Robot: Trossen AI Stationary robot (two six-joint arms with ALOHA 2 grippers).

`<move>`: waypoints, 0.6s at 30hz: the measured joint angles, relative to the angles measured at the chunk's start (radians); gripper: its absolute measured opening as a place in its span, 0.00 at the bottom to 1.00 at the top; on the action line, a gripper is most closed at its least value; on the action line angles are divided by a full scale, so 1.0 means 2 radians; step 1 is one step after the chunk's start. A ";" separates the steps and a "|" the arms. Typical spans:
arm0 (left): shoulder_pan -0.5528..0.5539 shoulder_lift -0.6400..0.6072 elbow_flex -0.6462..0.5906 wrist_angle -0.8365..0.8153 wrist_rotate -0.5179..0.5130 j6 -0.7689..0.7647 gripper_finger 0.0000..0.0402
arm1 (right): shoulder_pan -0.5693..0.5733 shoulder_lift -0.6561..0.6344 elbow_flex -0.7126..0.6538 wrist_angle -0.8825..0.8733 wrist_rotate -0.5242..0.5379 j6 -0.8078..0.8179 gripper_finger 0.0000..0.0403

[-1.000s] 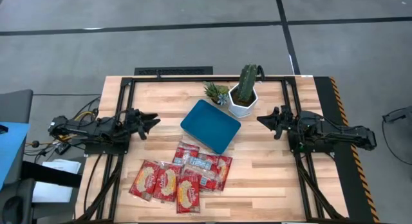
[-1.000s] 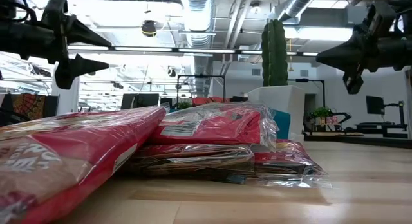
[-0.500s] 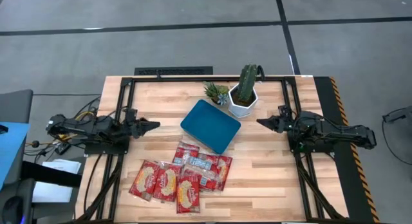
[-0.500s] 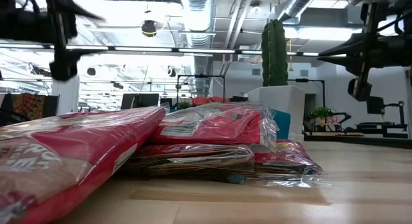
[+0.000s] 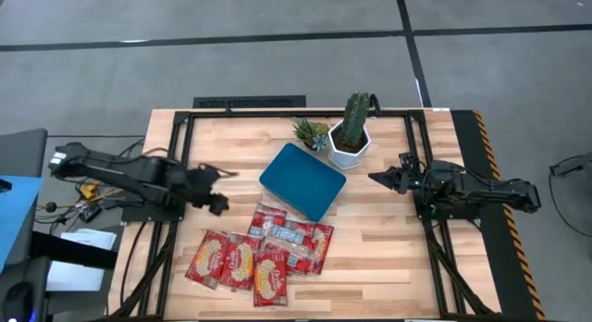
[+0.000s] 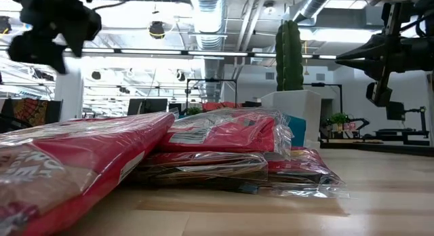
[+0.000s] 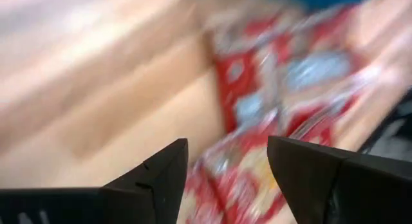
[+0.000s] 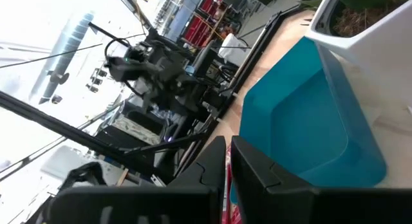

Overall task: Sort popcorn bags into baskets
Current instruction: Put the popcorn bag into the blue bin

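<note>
Several red popcorn bags (image 5: 264,253) lie overlapping in a flat pile near the table's front, left of centre; they fill the low view (image 6: 203,151) and show blurred in the left wrist view (image 7: 283,89). The teal basket (image 5: 302,180) rests on the table just beyond them. My left gripper (image 5: 220,189) hangs open above the table, left of the pile, pointing steeply down at it, touching nothing. My right gripper (image 5: 375,178) is shut and level at the right, its tips toward the basket (image 8: 302,121).
A white hexagonal pot with a cactus (image 5: 350,142) and a small succulent (image 5: 310,132) stand behind the basket. Black frame rails (image 5: 176,165) run along the table's left, right and far sides. Bare wood (image 5: 388,257) lies right of the pile.
My left gripper has sunk a little, swung out toward the table's middle and tipped from level to pointing steeply down at the bags. My right gripper has rolled about its own axis without leaving its place. The bags and the basket have not moved.
</note>
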State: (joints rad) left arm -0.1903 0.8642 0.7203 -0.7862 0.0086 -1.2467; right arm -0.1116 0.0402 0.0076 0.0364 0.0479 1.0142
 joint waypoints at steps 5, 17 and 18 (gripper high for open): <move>-0.050 0.071 0.002 -0.005 0.047 -0.027 0.49 | 0.000 0.000 0.000 -0.002 0.000 -0.007 0.13; -0.163 0.072 0.001 -0.052 0.005 -0.128 0.60 | 0.000 0.000 0.000 -0.004 0.000 -0.036 0.13; -0.172 0.072 -0.003 -0.051 0.005 -0.137 0.62 | 0.000 0.000 0.000 -0.003 0.000 -0.039 0.13</move>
State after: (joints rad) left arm -0.5336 1.0084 0.7139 -0.8876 0.0186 -1.5204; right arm -0.1116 0.0402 0.0074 0.0302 0.0485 0.9370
